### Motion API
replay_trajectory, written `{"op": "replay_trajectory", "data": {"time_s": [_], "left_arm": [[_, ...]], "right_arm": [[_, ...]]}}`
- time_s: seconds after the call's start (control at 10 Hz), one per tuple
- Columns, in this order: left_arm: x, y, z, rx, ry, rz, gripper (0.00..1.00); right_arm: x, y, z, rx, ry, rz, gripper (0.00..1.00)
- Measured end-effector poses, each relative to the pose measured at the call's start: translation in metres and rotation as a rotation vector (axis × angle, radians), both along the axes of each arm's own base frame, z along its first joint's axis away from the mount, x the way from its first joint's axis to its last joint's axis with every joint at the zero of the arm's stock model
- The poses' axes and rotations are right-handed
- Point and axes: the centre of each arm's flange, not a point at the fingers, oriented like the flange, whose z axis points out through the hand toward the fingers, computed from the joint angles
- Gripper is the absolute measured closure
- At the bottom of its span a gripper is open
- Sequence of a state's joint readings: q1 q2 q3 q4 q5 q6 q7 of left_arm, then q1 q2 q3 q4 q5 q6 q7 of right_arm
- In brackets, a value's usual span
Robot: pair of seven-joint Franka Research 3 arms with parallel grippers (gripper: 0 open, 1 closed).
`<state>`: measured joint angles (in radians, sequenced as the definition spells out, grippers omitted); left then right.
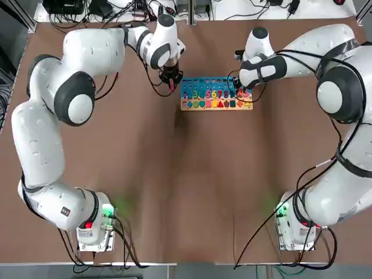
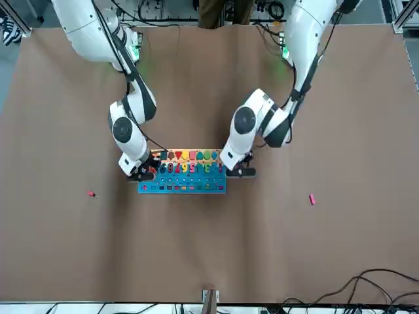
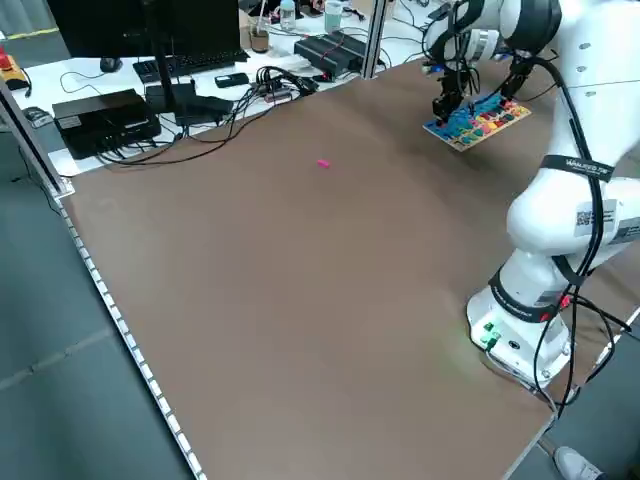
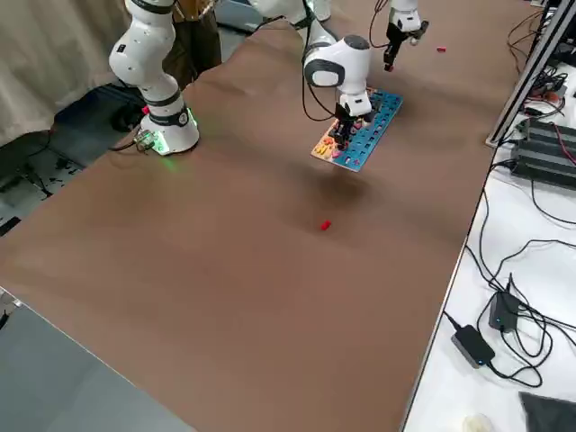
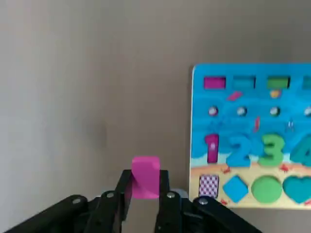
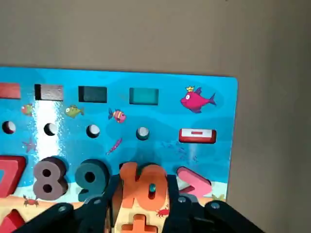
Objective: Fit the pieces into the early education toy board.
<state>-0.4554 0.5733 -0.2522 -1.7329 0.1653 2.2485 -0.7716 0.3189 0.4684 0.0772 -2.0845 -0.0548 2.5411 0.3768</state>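
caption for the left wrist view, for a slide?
Left gripper shut on a pink piece, held beside the toy board, near its numeral 1 end.

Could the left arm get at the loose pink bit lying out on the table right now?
Probably not at once. The left hand is already shut on a pink piece beside the board. The loose pink bit lies on open table with nothing around it, so the way is free once that hand is empty.

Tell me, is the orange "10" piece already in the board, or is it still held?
Still held. In the right wrist view the right gripper is shut on the orange "10" piece, just over the board beside the 9.
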Motion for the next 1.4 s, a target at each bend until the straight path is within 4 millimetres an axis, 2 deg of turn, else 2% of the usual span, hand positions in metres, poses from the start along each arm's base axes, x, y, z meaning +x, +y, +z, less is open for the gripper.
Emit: {"op": "replay_trajectory", "data": {"time_s": [0.3, 0.7, 0.9, 1.4], "left_arm": [[-0.036, -0.017, -0.011, -0.021, -0.02, 0.025, 0.74], [-0.054, -0.035, -0.019, -0.058, -0.045, 0.032, 0.74], [-0.057, -0.039, -0.024, -0.065, -0.048, 0.03, 0.74], [-0.043, -0.05, -0.039, -0.08, -0.046, 0.039, 0.74]], "right_arm": [[-0.002, 0.0, -0.005, 0.0, -0.004, 0.005, 0.58], [-0.003, 0.004, -0.008, 0.004, -0.014, 0.015, 0.58], [-0.003, 0.004, -0.008, 0.004, -0.014, 0.017, 0.58], [-0.007, 0.004, -0.012, 0.001, -0.007, 0.02, 0.58]]}}
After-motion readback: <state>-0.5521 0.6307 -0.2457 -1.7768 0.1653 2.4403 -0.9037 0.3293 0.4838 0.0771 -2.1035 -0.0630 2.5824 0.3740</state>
